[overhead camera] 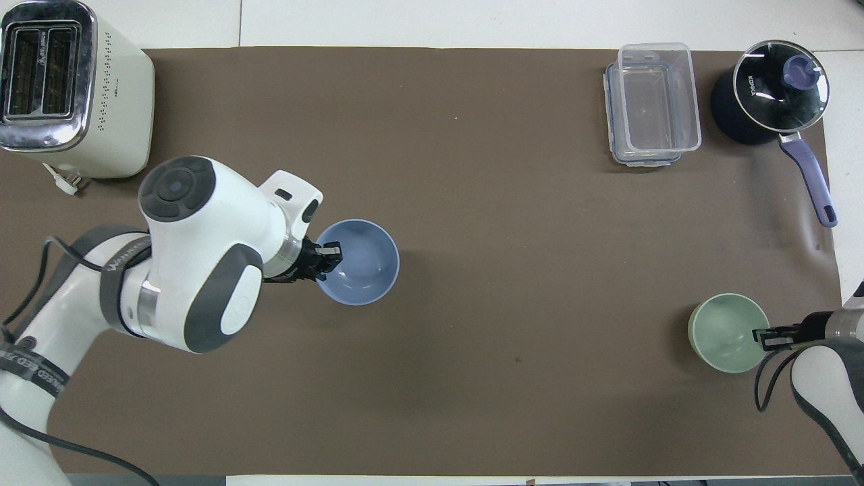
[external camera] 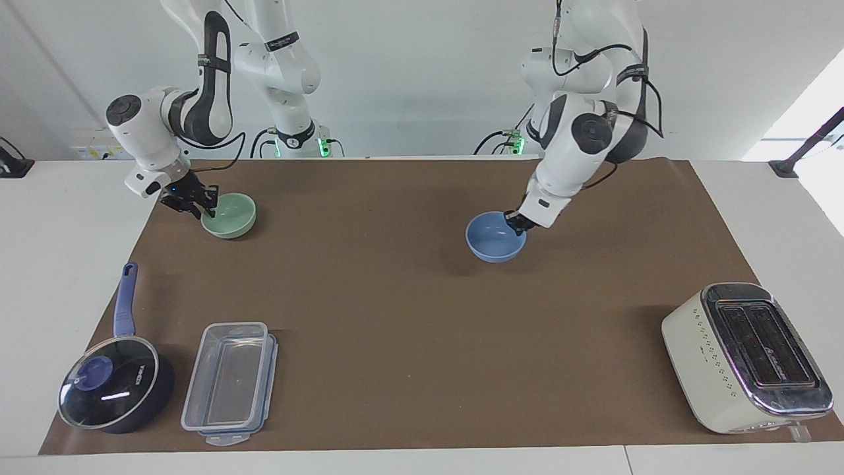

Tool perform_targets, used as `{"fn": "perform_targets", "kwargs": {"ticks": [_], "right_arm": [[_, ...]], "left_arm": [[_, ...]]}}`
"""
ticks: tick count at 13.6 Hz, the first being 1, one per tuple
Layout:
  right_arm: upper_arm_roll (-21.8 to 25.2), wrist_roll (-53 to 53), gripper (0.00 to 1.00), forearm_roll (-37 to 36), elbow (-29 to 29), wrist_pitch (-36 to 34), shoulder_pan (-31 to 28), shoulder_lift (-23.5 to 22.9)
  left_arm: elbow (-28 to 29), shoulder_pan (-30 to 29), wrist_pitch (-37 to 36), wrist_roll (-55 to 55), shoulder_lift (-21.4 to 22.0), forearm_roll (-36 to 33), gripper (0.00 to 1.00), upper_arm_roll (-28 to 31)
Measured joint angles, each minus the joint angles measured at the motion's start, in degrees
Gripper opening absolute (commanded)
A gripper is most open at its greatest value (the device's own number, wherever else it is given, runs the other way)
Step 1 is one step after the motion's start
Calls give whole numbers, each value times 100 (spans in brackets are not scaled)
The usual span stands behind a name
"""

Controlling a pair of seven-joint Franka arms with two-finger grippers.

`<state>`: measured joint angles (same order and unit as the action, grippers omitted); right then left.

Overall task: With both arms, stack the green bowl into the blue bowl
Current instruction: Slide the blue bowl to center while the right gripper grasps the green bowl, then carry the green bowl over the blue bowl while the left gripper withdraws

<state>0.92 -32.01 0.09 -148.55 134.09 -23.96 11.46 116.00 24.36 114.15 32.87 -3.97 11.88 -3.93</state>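
Observation:
The blue bowl [external camera: 491, 243] [overhead camera: 364, 266] hangs a little above the brown mat, toward the table's middle. My left gripper [external camera: 516, 222] [overhead camera: 331, 255] is shut on its rim, on the side toward the left arm's end. The pale green bowl [external camera: 231, 216] [overhead camera: 723, 331] rests on the mat near the right arm's end. My right gripper [external camera: 206, 210] [overhead camera: 763, 335] has its fingers drawn in on that bowl's rim, one inside and one outside.
A cream toaster [external camera: 745, 356] [overhead camera: 67, 88] stands far from the robots at the left arm's end. A clear lidded container [external camera: 231, 382] [overhead camera: 653, 101] and a dark blue saucepan [external camera: 112, 389] [overhead camera: 769, 94] with glass lid sit far out at the right arm's end.

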Motion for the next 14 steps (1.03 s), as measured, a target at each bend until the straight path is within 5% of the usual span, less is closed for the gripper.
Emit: {"fn": "perform_targets", "kwargs": {"ticks": [6, 10, 11, 12, 14], "right_arm": [[-10, 40, 0, 14, 367, -694, -100, 297], [-355, 458, 0, 14, 883, -1209, -88, 547], [-534, 683, 0, 14, 1021, -1389, -85, 563], [-760, 950, 0, 15, 1153, -1544, -80, 570], [-1321, 1591, 0, 37, 1383, -1812, -54, 572]], "left_arm": [[589, 1092, 1164, 861, -284, 755, 0, -5], [625, 1222, 1485, 920, -621, 898, 0, 14], [625, 1222, 1487, 920, -630, 901, 20, 16], [625, 1222, 1487, 919, -631, 901, 99, 18], [626, 1222, 1485, 917, -643, 901, 100, 19]]}}
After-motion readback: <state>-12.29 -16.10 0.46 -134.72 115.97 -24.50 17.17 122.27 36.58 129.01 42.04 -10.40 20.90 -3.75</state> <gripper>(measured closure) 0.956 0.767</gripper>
